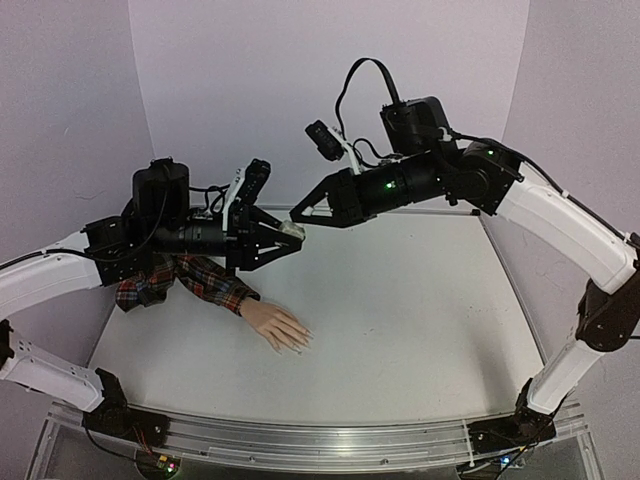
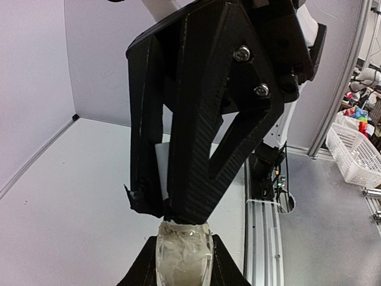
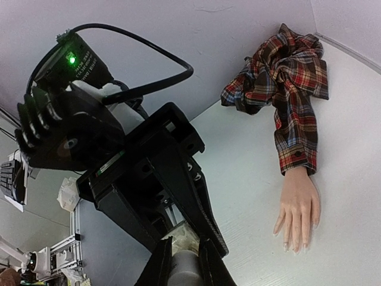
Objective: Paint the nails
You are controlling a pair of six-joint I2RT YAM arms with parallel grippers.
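Clamping shut on the small white bottle [image 2: 183, 256] from both sides in mid-air, left gripper [image 1: 285, 240] pinching its body, right gripper [image 3: 184, 271] pinching its top. Not yet reaching the nails [image 3: 294, 243], lying on the mannequin hand [image 1: 277, 326] flat on the table [image 1: 430, 330] below, paint too small to judge. Leaving wide open tabletop rightward, walls crowding left and behind.

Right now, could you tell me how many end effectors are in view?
2. The left end effector is raised above the table, shut on a small bottle; the right end effector meets it, gripping that bottle's top.
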